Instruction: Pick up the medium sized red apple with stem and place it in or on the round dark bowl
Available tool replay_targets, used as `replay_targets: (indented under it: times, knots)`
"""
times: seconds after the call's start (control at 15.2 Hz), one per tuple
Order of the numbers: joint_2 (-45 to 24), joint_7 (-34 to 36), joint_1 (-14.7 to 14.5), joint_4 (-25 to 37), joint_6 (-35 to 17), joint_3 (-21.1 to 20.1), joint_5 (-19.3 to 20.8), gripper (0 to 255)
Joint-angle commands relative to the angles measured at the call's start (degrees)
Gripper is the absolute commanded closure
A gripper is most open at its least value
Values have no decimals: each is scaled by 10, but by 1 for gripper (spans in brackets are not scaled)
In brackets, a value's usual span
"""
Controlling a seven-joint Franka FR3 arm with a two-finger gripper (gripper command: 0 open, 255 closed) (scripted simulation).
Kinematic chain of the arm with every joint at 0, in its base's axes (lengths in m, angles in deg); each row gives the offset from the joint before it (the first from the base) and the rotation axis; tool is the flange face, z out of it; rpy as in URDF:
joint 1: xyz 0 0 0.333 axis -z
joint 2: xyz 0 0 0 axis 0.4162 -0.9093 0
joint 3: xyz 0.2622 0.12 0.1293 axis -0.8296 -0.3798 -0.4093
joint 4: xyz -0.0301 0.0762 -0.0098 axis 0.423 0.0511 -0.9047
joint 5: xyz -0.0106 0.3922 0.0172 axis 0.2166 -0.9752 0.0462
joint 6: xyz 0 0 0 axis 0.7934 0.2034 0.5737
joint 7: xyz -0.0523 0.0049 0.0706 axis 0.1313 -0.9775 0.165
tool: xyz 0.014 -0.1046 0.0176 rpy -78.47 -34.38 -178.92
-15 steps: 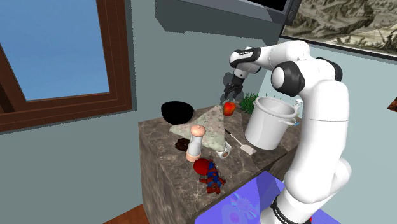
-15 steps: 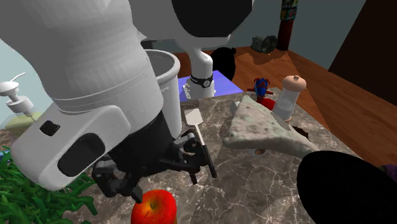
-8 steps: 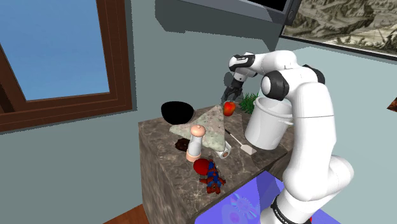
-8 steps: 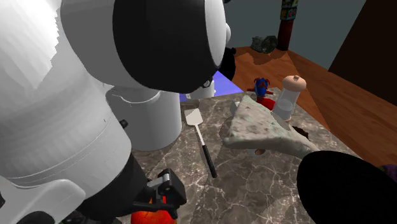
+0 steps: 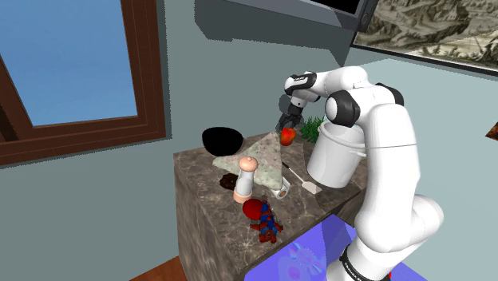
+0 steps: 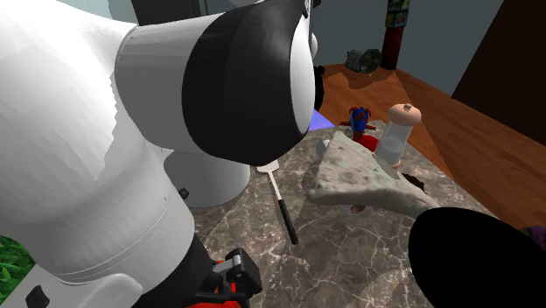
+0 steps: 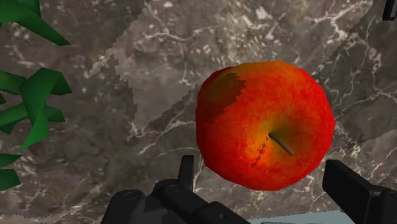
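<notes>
The red apple (image 7: 264, 124), with yellow around its short stem, rests on the marble counter top (image 5: 209, 180) near its far edge. My gripper (image 7: 262, 164) hangs just above the apple and is open. Its fingers (image 7: 186, 170) stand on either side of the apple without clasping it. In the shoulder view the gripper (image 5: 286, 122) points down right over the apple (image 5: 287, 136). The round black bowl (image 5: 223, 141) sits at the counter's far corner, to the shoulder view's left of the apple, and shows again as the bowl (image 6: 477, 262).
A grey triangular wedge (image 5: 267, 156) lies between the bowl and the apple. A tall white pot (image 5: 339, 152), a green plant (image 5: 313, 126) and a spatula (image 5: 302, 177) are close to the apple. A pepper mill (image 5: 247, 176), a red object (image 5: 254, 209) and a blue figure (image 5: 269, 226) stand nearer.
The arm has swung its elbow in and the gripper has come down closer over the apple. The apple has not moved.
</notes>
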Motion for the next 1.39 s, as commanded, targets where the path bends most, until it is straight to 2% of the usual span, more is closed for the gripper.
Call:
replay_targets:
  times: [0.0,0.2,0.26,0.86,1.32]
  knots:
    - [0,0,0,0,0,0,0,0]
    - [0,0,0,0,0,0,0,0]
    - [0,0,0,0,0,0,0,255]
    - [0,0,0,0,0,0,0,255]
    - [14,12,1,31,43,4,8,255]
